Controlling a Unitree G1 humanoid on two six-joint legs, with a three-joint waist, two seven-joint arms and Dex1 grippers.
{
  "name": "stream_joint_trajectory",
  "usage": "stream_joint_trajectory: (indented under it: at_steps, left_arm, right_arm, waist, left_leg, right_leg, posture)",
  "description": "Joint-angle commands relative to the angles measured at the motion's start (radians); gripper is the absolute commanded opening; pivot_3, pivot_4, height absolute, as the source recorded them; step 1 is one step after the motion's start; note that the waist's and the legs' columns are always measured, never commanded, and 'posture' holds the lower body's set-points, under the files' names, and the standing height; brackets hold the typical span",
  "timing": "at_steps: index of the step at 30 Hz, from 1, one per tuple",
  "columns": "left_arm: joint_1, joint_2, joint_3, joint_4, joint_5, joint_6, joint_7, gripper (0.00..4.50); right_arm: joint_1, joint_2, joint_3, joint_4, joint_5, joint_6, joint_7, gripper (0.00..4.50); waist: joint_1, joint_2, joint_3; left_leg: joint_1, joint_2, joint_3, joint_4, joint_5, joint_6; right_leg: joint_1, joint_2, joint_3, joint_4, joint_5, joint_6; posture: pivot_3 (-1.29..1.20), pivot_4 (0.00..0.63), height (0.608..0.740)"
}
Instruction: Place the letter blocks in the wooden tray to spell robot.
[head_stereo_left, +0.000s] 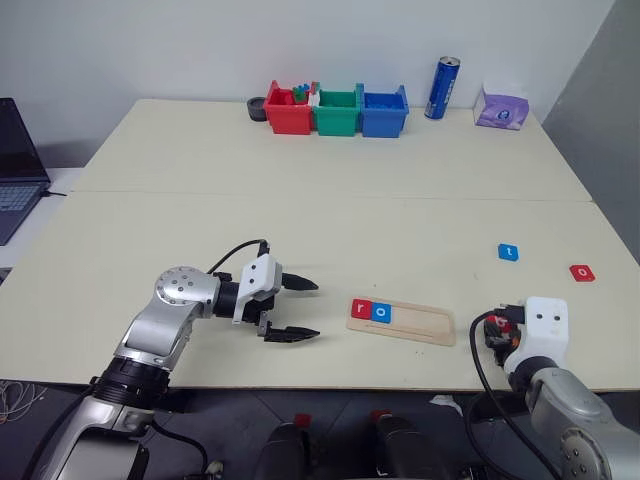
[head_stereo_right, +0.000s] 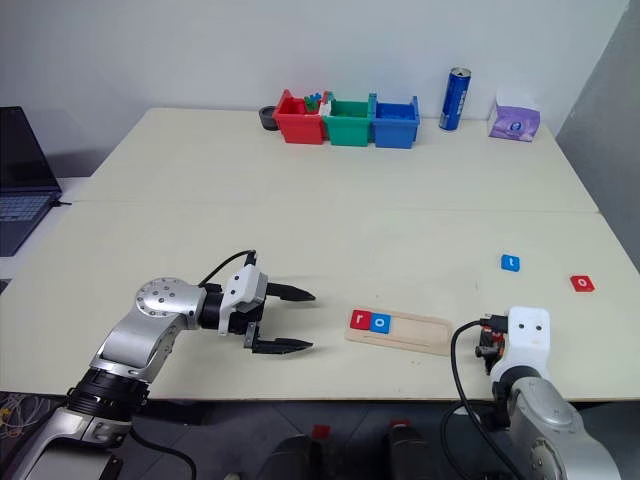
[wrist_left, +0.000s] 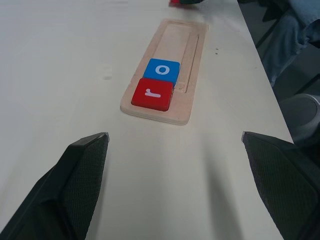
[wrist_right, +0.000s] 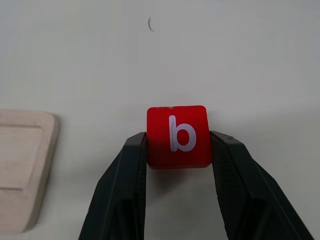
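My left tool (head_stereo_left: 298, 309) hangs spread wide and empty over the worktop (head_stereo_left: 330, 210), clear of the wooden tray (head_stereo_left: 401, 320) just beside it, where the red r (head_stereo_left: 361, 309) and blue o (head_stereo_left: 380, 312) sit at its left end. My right tool (wrist_right: 177, 150) pinches the red b (wrist_right: 177, 135) (next letter, I judge) near the tray's right end. The blue t (head_stereo_left: 508, 252) and a red tile (head_stereo_left: 582, 272) lie farther right.

Pale matt wooden tray (wrist_left: 165, 70), smooth red "b" block (wrist_right: 177, 135) (perhaps plastic), matt cream table (head_stereo_left: 300, 200).
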Motion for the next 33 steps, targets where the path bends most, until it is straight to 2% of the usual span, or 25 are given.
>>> stream_joint_trajectory:
  at_steps: [1,6,9,10,12,15,18,20,24,28,33]
  left_arm:
    - [-0.019,-0.011,-0.012,-0.020,0.002,-0.010,-0.001,4.50]
    - [-0.016,-0.016,-0.017,-0.035,0.003,-0.001,0.011,4.50]
    - [-0.005,-0.011,-0.019,-0.047,0.004,0.003,0.017,4.50]
    - [-0.001,-0.010,-0.019,-0.052,0.004,0.005,0.019,4.50]
    - [0.004,-0.009,-0.019,-0.060,0.004,0.008,0.022,4.50]
    - [0.013,-0.008,-0.019,-0.075,0.004,0.015,0.030,4.50]
    - [0.019,-0.007,-0.021,-0.089,0.007,0.018,0.037,4.50]
    - [0.022,-0.006,-0.021,-0.095,0.008,0.020,0.042,4.50]
    - [0.037,-0.006,-0.017,-0.119,0.007,0.033,0.054,4.50]
    - [0.050,-0.004,-0.019,-0.133,0.008,0.036,0.060,4.50]
    - [0.042,-0.011,-0.022,-0.124,0.012,0.034,0.060,4.50]
  right_arm:
    - [-0.003,0.038,-0.016,-0.014,-0.013,-0.036,-0.012,1.46]
    - [-0.013,0.064,-0.036,0.000,-0.015,-0.067,-0.001,3.14]
    - [-0.045,0.027,-0.051,-0.026,-0.031,-0.088,0.000,4.25]
    - [-0.066,0.002,-0.060,-0.040,-0.030,-0.099,0.012,4.48]
    - [-0.104,-0.053,-0.080,-0.061,-0.013,-0.096,0.049,4.48]
    - [-0.178,-0.231,-0.151,-0.028,0.108,-0.041,0.244,4.48]
    - [-0.102,-0.485,-0.176,-0.018,0.248,-0.036,0.554,4.48]
    - [-0.052,-0.563,-0.182,-0.024,0.293,-0.055,0.634,4.48]
    - [0.083,-0.580,-0.151,-0.074,0.326,-0.129,0.704,4.48]
    - [0.190,-0.605,-0.015,-0.064,0.182,-0.279,0.668,4.48]
    - [0.181,-0.577,0.092,-0.003,0.042,-0.420,0.590,4.48]
  waist:
    - [0.000,0.000,0.000]
    - [0.000,0.000,0.000]
    - [0.000,0.000,0.000]
    - [-0.001,0.000,0.000]
    - [-0.001,0.000,0.000]
    - [0.000,0.000,0.000]
    - [0.002,0.004,0.001]
    - [0.004,0.001,0.001]
    - [0.003,0.001,0.001]
    - [0.001,0.001,0.001]
    - [-0.001,0.000,0.001]
  left_leg:
    - [0.000,0.000,0.000,0.000,0.000,0.000]
    - [0.000,0.000,0.000,0.000,0.000,0.000]
    - [0.000,0.000,0.000,0.000,0.000,0.000]
    - [0.000,0.000,0.000,0.000,0.000,0.000]
    - [0.001,-0.001,0.001,0.000,0.000,0.000]
    - [0.001,-0.001,0.001,0.000,0.000,0.000]
    - [0.000,-0.001,0.001,-0.001,0.000,0.000]
    - [0.000,-0.002,-0.001,-0.001,0.000,0.000]
    - [0.000,-0.002,-0.002,-0.001,0.000,0.001]
    - [0.002,-0.001,-0.001,0.000,0.000,0.000]
    - [0.006,-0.001,0.003,0.001,0.000,0.000]
  right_leg:
    - [0.000,0.000,0.000,0.000,0.000,0.000]
    - [0.000,0.000,0.000,0.000,0.000,0.000]
    - [0.000,0.000,0.000,0.000,0.000,0.000]
    - [0.000,0.000,0.000,0.000,0.000,0.000]
    - [0.000,0.000,0.000,0.000,0.000,0.000]
    - [0.000,0.000,-0.001,0.000,0.000,0.000]
    - [0.000,0.000,-0.001,-0.001,0.000,0.000]
    - [0.002,0.000,-0.001,-0.002,0.000,0.000]
    - [0.002,0.001,-0.002,-0.002,-0.001,0.000]
    - [0.003,0.001,-0.001,-0.001,-0.001,0.000]
    - [0.005,0.000,-0.001,-0.001,0.001,0.001]
  posture:
    - [0.00,0.150,0.740]
    - [0.00,0.150,0.740]
    - [0.00,0.150,0.740]
    - [0.00,0.150,0.740]
    - [0.00,0.150,0.740]
    - [0.00,0.150,0.740]
    - [0.00,0.150,0.740]
    - [0.00,0.150,0.740]
    - [0.00,0.150,0.740]
    - [0.00,0.150,0.740]
    - [0.00,0.150,0.740]
